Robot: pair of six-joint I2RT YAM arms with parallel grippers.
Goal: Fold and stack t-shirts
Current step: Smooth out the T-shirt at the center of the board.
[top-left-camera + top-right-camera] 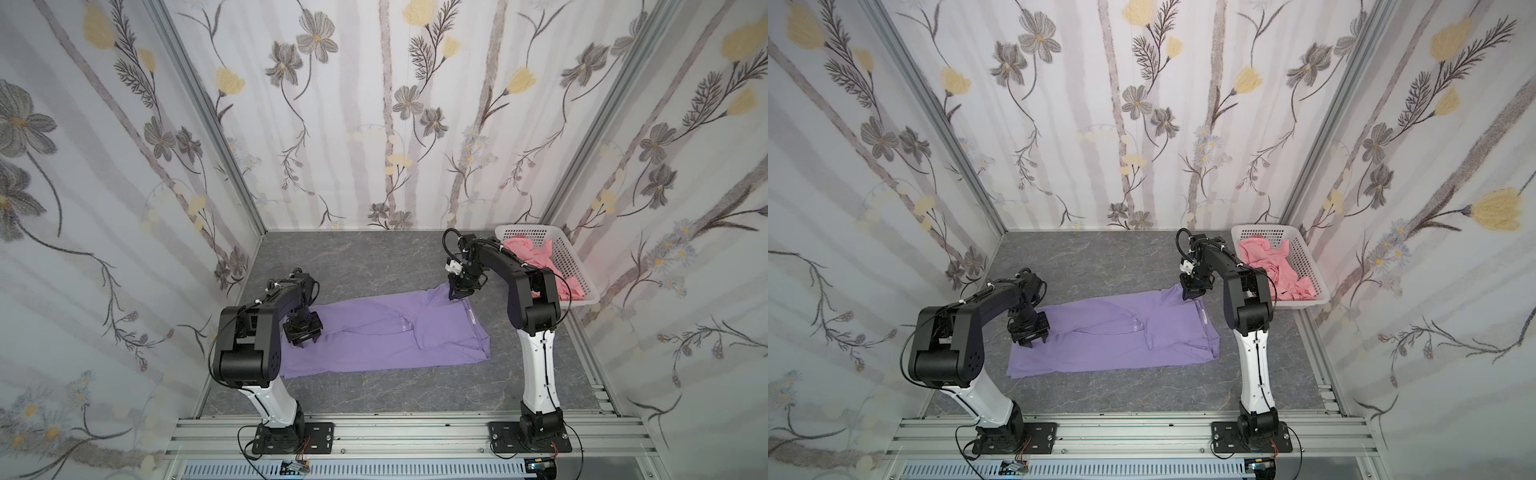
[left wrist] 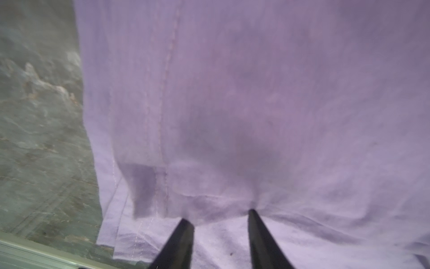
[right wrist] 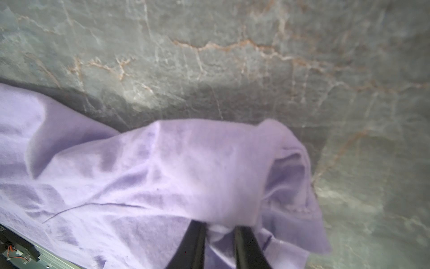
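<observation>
- Gripping for a lengthwise fold looks like the step in hand: both arms are down on the large lavender-purple cotton t-shirt [image 1: 374,345], which lies spread on the grey marbled bench [image 1: 374,257] between them
- The right claw [image 1: 455,294] is clenched on a wad of the shirt's cloth at the far corner of its collar end; the right wrist view shows fabric pinched between the black fingers [image 3: 195,244], and in both top views that corner rises off the bench in a small peak
- The left claw [image 1: 306,340] sits midway across the shirt's width near the hem end; the left wrist view shows its fingertips [image 2: 253,223] pressed into the cloth with a gap between them, and I cannot tell whether it has a hold yet
- The shirt's long axis runs across the bench from one arm to the other; the white neck label [image 1: 471,316] puts the collar end toward the right arm and the hem toward the left arm
- The next move likely calls for a sure left hold, then both claws lifting the cloth together and carrying it evenly toward the near edge; an uneven lift could twist the soft cotton
- The smaller salmon-pink garment [image 1: 536,255] lies crumpled in the white perforated plastic basket [image 1: 577,266] at the far corner beside the right arm, so stacking has not begun
</observation>
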